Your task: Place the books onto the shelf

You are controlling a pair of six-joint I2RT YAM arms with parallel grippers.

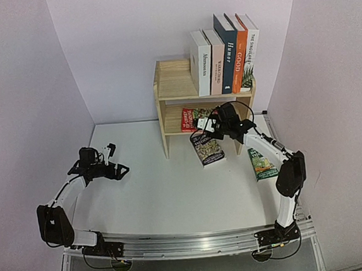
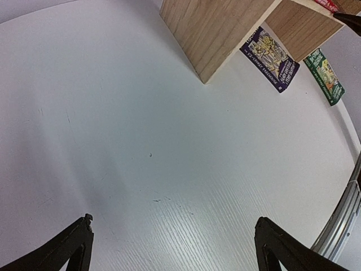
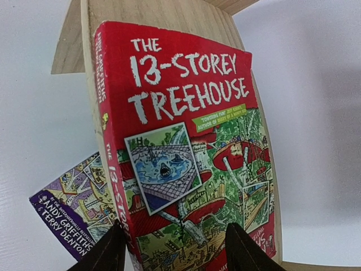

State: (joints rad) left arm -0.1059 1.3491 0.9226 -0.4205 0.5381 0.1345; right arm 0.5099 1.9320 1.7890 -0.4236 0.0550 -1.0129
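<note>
Closest to the right wrist lens, the right gripper (image 3: 175, 228) had its dark fingers set either side of the near end of the red Treehouse paperback (image 3: 186, 141). Whether they pinched it or merely flanked it could not be told. The book lay cover-up on the lower tier of the shelf (image 1: 175, 79), and five books (image 1: 224, 54) stood upright on top. A purple paperback (image 1: 208, 149) and a green paperback (image 1: 261, 164) lay flat on the table (image 1: 154, 188). The left gripper (image 2: 175, 220) hung spread wide over bare tabletop, holding nothing.

These thin paperbacks looked light, floppy and glossy, so probably slippery. The spine side seemed the stiffest place to grip. The flat ones offered no raised edge, so one would likely need lifting first.
</note>
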